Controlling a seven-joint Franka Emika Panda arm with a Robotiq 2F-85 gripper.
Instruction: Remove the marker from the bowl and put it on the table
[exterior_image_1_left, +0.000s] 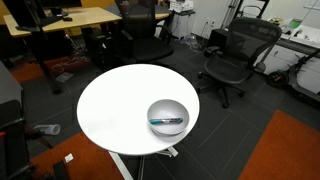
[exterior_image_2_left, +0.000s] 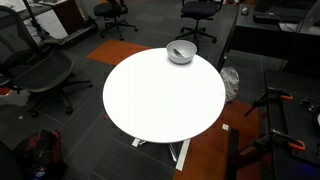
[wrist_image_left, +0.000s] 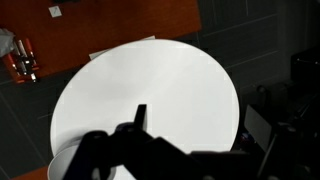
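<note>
The round white table (exterior_image_1_left: 115, 110) shows in both exterior views (exterior_image_2_left: 160, 100) and fills the middle of the wrist view (wrist_image_left: 150, 80). The matte grey bowl (exterior_image_1_left: 167, 116) stands near the table's edge and also shows in an exterior view (exterior_image_2_left: 181, 51). The marker (exterior_image_1_left: 166, 121), dark with a teal part, lies inside the bowl. In the wrist view a pale curved rim at the lower left (wrist_image_left: 58, 164) may be the bowl. My gripper (wrist_image_left: 197, 122) shows in the wrist view and at the top left of one exterior view, high above the table. Its dark fingers are apart and hold nothing. The arm is partly in one exterior view.
Black office chairs (exterior_image_1_left: 235, 55) (exterior_image_2_left: 40, 70) stand around the table. A wooden desk (exterior_image_1_left: 70, 18) is at the back. Orange carpet patches (exterior_image_2_left: 210, 150) (wrist_image_left: 110, 20) lie beside the table's pedestal. A red-handled item (wrist_image_left: 25, 58) lies on the floor.
</note>
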